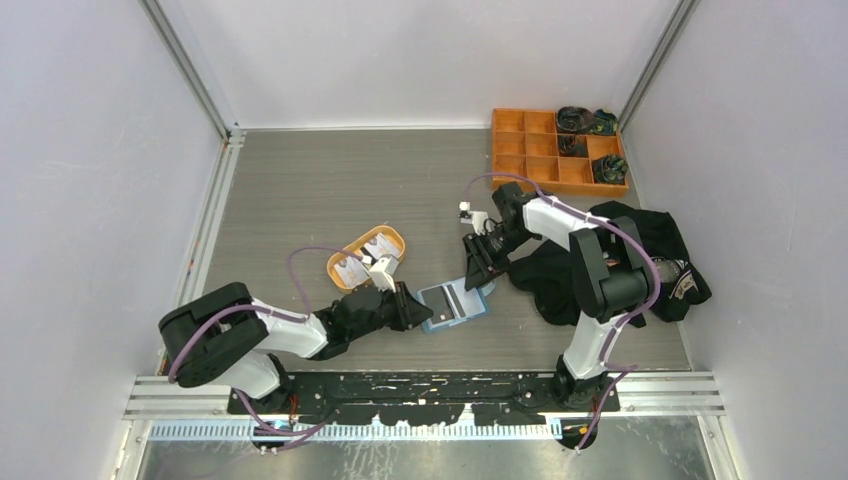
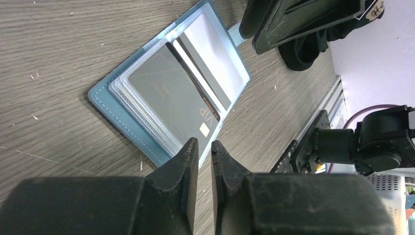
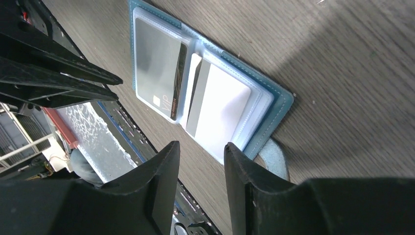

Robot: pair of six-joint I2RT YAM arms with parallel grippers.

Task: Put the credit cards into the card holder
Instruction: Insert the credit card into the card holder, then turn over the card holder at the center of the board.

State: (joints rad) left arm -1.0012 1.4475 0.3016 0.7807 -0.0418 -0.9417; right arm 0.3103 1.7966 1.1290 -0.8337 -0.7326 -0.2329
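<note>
The blue card holder [image 1: 455, 305] lies open and flat on the table between my two grippers. A grey card marked VIP [image 2: 176, 98] sits in its one clear pocket, and a white card with a dark stripe [image 2: 210, 54] sits in the other. Both cards [image 3: 156, 68] also show in the right wrist view, with the snap tab [image 3: 274, 159] sticking out at the holder's edge. My left gripper [image 2: 204, 143] hovers at the holder's near corner, jaws only narrowly apart and empty. My right gripper [image 3: 201, 144] stands open over the tab side, holding nothing. More white cards [image 1: 360, 262] lie in the orange oval tray [image 1: 392, 238].
An orange compartment box [image 1: 520, 150] with dark items stands at the back right. A heap of black cloth [image 1: 650, 260] lies round the right arm. Metal rails [image 1: 430, 385] run along the near table edge.
</note>
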